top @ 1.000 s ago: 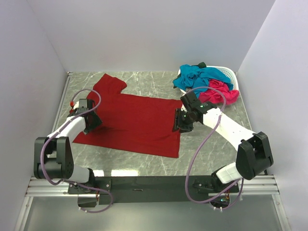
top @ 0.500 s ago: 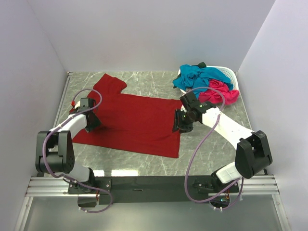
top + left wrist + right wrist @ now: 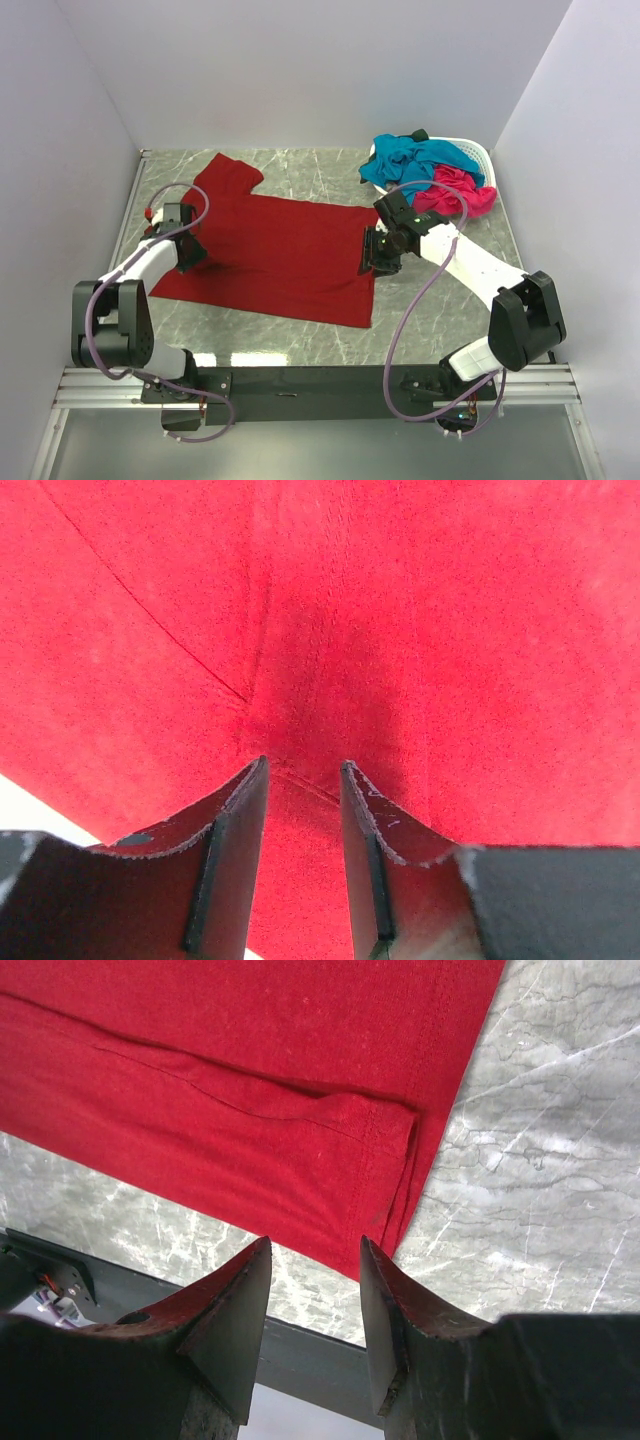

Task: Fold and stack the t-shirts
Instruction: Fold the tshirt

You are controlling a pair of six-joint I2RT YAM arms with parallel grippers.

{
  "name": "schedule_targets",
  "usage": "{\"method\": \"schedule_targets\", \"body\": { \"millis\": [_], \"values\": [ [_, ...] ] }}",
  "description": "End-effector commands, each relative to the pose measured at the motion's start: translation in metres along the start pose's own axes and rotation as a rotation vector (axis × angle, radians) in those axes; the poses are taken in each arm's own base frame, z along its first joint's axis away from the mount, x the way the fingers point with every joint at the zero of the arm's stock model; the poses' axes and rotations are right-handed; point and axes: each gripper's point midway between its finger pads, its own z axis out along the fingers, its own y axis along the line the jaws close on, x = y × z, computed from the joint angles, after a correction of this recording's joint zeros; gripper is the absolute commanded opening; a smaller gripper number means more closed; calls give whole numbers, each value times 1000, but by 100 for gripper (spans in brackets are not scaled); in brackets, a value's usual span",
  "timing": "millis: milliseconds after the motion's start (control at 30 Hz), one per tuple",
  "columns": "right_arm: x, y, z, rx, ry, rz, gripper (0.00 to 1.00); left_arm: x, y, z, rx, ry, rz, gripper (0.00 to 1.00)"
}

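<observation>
Dark red t-shirt (image 3: 280, 255) lies spread on the table (image 3: 290, 338).

A white basket (image 3: 480, 151) sits at the far right corner of the grey marbled table (image 3: 300, 172), beside white walls (image 3: 300, 70).

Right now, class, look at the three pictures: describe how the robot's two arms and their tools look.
Both the left arm and right arm have white links between chunky black joint housings. A mauve cable loops along each. The left tool and right tool each carry two dark, wedge-shaped fingers with scuffed pale edges.
</observation>
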Motion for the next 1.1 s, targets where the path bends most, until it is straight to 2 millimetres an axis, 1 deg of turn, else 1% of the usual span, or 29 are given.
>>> {"method": "schedule_targets", "body": {
  "millis": [0, 133, 233, 467, 667, 767, 867, 900, 967, 1000, 1067],
  "values": [
    [-10, 2, -5, -6, -25, -4, 48, -13, 5, -5, 2, -39, -21, 41],
    [-9, 2, -5, -7, -24, -2, 48, -17, 14, 1, -8, -30, -36, 41],
    [-9, 1, -6, -5, -26, -2, 48, -15, 17, 4, -9, -17, -39, 40],
    [-9, 1, -5, -4, -21, -3, 48, -8, 16, 11, 1, 11, -39, 39],
    [-8, 1, -4, -2, -18, -2, 48, 3, 14, 18, 12, 53, -34, 34],
    [-9, 1, -5, -3, -23, 0, 48, 5, 16, 18, 12, 55, -32, 31],
    [-9, 1, -4, -3, -20, -1, 47, 4, 15, 17, 13, 54, -31, 19],
    [-8, 1, -4, -3, -17, 0, 47, 4, 14, 16, 18, 57, -31, 14],
    [-9, 1, -4, -2, -18, -4, 47, -1, 10, 12, 33, 46, -37, 8],
    [-9, 1, -4, -3, -18, -2, 47, -3, 8, 10, 40, 43, -40, 1],
    [-8, 2, -4, -5, -17, -4, 47, -11, 3, 7, 54, 31, -45, 1]
  ]
}}
